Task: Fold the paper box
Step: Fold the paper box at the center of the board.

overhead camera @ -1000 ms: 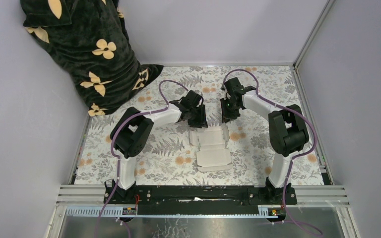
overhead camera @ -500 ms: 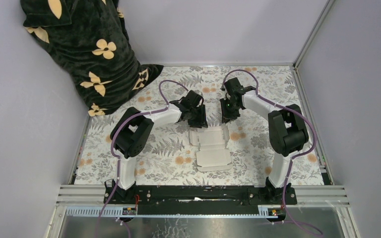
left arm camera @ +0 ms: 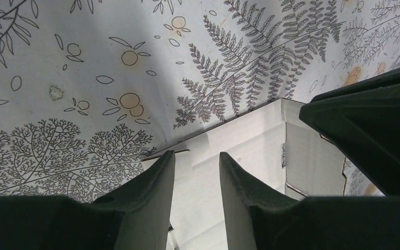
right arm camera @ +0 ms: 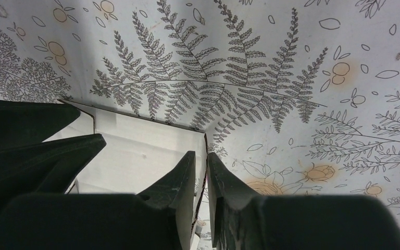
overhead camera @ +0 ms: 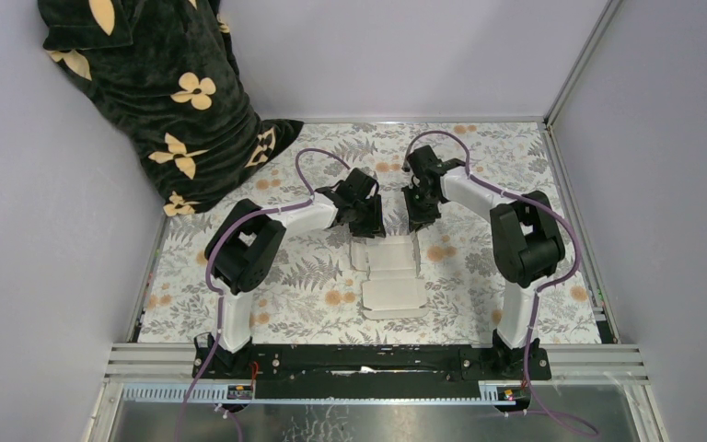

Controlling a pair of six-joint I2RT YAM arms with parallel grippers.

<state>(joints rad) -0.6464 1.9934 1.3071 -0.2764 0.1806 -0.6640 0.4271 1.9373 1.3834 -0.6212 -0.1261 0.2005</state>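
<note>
Paper box: we see the paper box, white card, lying on the surface between the two arms. Its wide plain panel is nearer the bases and its notched flaps are at the far end.
Left gripper: the left gripper is down at the far left corner of the card. Its jaws are partly apart, and white card shows through the gap. We see nothing held between them.
Right gripper: the right gripper is at the far right corner. Its jaws are almost together, leaving only a thin slit. The card's right edge runs into that slit, but we cannot tell whether it is pinched.
Between the grippers: we see them close together, side by side across the far end of the card.
Surface: it is printed with ferns and orange fruit.
Far left corner: a dark cloth with pale flowers hangs there, well apart from the card.
</note>
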